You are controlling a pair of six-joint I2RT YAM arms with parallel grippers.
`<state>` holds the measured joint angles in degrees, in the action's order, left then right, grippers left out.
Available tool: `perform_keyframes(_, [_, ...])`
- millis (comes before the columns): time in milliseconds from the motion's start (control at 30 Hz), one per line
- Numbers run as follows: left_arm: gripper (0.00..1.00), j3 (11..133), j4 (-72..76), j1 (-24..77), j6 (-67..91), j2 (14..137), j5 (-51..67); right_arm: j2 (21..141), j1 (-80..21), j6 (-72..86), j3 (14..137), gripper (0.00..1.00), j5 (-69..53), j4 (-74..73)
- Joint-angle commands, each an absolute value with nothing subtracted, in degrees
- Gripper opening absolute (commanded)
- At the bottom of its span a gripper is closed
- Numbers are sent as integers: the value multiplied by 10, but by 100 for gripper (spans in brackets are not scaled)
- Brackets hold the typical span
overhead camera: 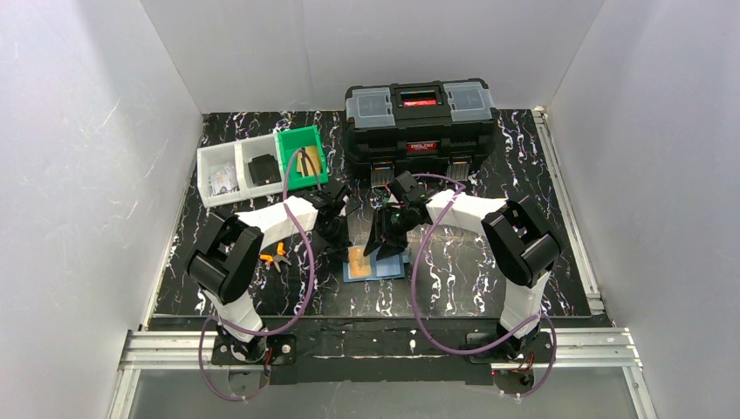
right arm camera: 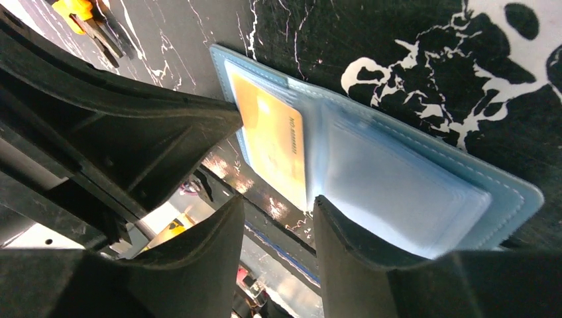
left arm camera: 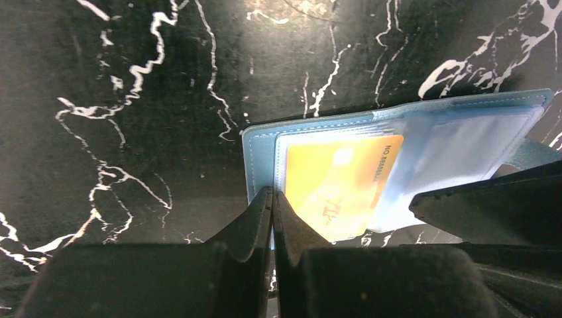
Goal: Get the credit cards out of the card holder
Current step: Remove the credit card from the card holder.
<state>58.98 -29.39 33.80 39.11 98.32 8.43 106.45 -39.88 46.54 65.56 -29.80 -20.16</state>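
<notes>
The card holder [overhead camera: 377, 267] lies open and flat on the black marbled table, its light blue inner panels up. An orange-tan credit card [left arm camera: 338, 185] sits in its left clear pocket; it also shows in the right wrist view [right arm camera: 275, 142]. The dark card is hidden. My left gripper [left arm camera: 272, 193] is shut, its tips together on the holder's [left arm camera: 262, 156] left border beside the card. My right gripper [right arm camera: 278, 207] is open just over the holder's [right arm camera: 397, 179] far edge, one finger [right arm camera: 344, 228] on the empty clear sleeve. In the top view both grippers, left [overhead camera: 338, 237] and right [overhead camera: 384, 243], crowd over it.
A big black toolbox [overhead camera: 419, 122] stands at the back centre. A green bin [overhead camera: 301, 157] and white bins [overhead camera: 229, 173] stand at the back left. Orange-handled pliers [overhead camera: 275, 256] lie left of the holder, also in the right wrist view [right arm camera: 78, 9].
</notes>
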Motion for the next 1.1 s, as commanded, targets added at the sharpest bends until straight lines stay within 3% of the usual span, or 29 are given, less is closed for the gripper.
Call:
perform_keyframes(0, [0, 573, -290, 354, 410, 1007, 78, 1072, -400, 459, 650, 49, -306, -181])
perform_keyframes(367, [0, 578, -299, 361, 423, 1028, 72, 1078, -400, 457, 620, 43, -302, -166])
perform_keyframes(667, [0, 574, -299, 368, 434, 1036, 68, 1084, -399, 471, 604, 25, -331, -128])
perform_keyframes(1067, [0, 579, -299, 373, 435, 1041, 73, 1093, -394, 492, 587, 21, -358, -76])
